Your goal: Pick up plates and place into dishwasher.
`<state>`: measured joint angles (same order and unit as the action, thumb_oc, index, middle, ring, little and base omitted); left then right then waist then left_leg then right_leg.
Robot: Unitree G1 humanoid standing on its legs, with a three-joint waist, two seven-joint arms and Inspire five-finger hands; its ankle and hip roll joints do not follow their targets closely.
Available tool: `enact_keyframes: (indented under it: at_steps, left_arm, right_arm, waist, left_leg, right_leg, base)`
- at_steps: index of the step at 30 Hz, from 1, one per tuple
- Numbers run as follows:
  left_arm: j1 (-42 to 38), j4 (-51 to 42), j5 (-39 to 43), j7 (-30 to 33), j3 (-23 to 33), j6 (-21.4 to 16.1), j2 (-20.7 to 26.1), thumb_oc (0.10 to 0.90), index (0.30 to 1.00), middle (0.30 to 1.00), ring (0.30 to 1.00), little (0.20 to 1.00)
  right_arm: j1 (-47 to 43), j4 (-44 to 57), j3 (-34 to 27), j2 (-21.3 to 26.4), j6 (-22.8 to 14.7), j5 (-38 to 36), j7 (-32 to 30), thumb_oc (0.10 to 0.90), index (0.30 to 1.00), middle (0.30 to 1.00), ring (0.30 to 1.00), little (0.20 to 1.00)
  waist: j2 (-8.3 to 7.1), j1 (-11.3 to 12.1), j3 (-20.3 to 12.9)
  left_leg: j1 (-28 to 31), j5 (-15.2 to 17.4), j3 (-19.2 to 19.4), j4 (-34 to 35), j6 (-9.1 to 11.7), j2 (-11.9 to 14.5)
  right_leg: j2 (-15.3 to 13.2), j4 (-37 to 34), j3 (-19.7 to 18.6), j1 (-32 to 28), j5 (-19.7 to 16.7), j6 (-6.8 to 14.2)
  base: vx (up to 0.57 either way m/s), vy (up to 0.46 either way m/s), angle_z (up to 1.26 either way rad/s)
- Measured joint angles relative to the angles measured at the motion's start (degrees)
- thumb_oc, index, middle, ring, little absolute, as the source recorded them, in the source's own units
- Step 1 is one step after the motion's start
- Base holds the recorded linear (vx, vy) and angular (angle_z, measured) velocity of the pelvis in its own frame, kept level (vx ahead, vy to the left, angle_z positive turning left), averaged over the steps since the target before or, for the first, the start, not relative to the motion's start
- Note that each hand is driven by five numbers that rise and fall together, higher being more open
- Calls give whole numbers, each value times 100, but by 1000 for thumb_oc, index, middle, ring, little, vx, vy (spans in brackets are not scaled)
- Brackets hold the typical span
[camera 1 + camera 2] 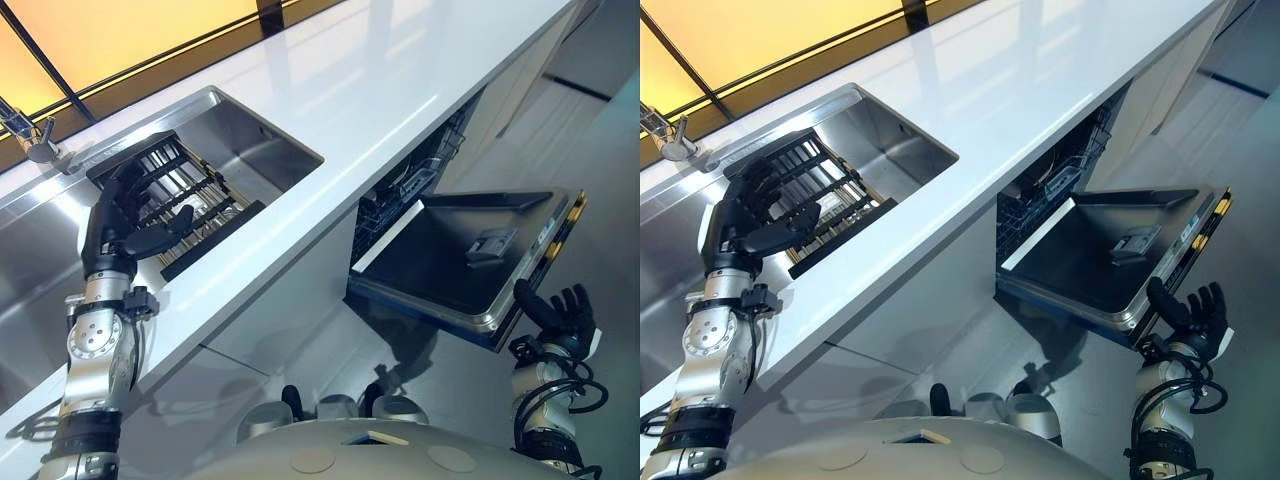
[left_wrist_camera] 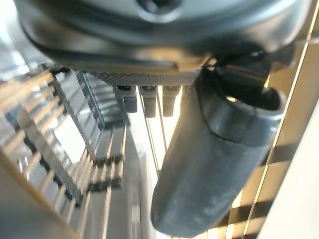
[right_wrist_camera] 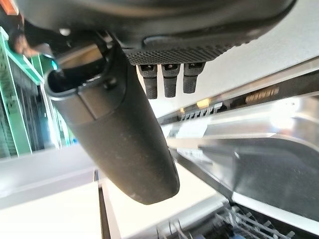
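Our left hand [image 1: 130,225] over the black rack [image 1: 190,195] in the sink [image 1: 270,150], fingers loose and empty, our right hand [image 1: 560,315] spread empty beside the open dishwasher door [image 1: 450,260]

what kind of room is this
Most likely a kitchen. A long white counter holds a steel sink with a black dish rack in it, and below the counter a dishwasher stands with its door folded down.
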<state>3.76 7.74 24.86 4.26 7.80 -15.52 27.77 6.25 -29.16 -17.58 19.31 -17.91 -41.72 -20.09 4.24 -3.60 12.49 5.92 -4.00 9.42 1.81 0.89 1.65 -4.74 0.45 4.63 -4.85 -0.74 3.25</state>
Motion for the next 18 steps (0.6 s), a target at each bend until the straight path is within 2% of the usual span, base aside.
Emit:
enact_keyframes:
  at_steps: [2, 4, 7, 11, 15, 18]
  left_arm:
    - [-299, 0, 4, 101, -105, -6, 2, 800, 900, 900, 900, 900]
    - [-573, 2, 10, 157, -108, -10, 1, 800, 900, 900, 900, 900]
    - [-945, -7, 11, 286, -105, -98, 71, 800, 900, 900, 900, 900]
    - [-1220, -18, 28, 423, -98, -124, 333, 800, 900, 900, 900, 900]
    - [-1763, -28, 207, 533, -98, -280, 527, 800, 900, 900, 900, 900]
    - [-1867, -105, 225, 537, -94, -342, 598, 800, 900, 900, 900, 900]
  right_arm:
    - [-381, -128, -19, 269, -91, -227, 39, 800, 900, 900, 900, 900]
    - [-713, -296, -22, 389, -115, -347, 65, 800, 900, 900, 900, 900]
    - [-923, -414, -20, 412, -224, -641, 167, 800, 900, 900, 900, 900]
    - [-1024, -453, -40, 463, -320, -901, 189, 800, 900, 900, 900, 900]
    - [-1249, -483, -70, 815, -402, -1145, 318, 800, 900, 900, 900, 900]
    - [-1296, -491, -142, 843, -583, -1323, 462, 800, 900, 900, 900, 900]
  waist:
    - [212, -65, 278]
    - [313, -118, 560]
    - [270, -104, 961]
    - [304, -89, 1241]
    - [527, -72, 1635]
    - [570, -83, 1733]
  left_leg:
    - [-387, 25, 30, -301, -17, 21]
    - [-617, 89, 35, -599, -9, 53]
    - [-1015, 377, 38, -1303, 45, 102]
    - [-1652, 678, -47, -2175, 156, 135]
    - [-2295, 852, -269, -2874, 213, 20]
    - [-2519, 921, -394, -3196, 256, -21]
  right_leg:
    - [-16, 433, -46, 466, 82, -39]
    - [-28, 985, -82, 824, 286, -92]
    - [-113, 2041, -92, 1418, 760, -202]
    - [-166, 3037, -89, 2082, 1179, -355]
    - [-323, 3966, -74, 2760, 1547, -461]
    - [-371, 4366, -71, 2998, 1718, -539]
  base:
    - [-148, -15, -8]
    - [-74, -66, -9]
    - [-52, -46, -5]
    - [-121, 47, 4]
    - [-52, 77, 17]
    - [15, 87, 8]
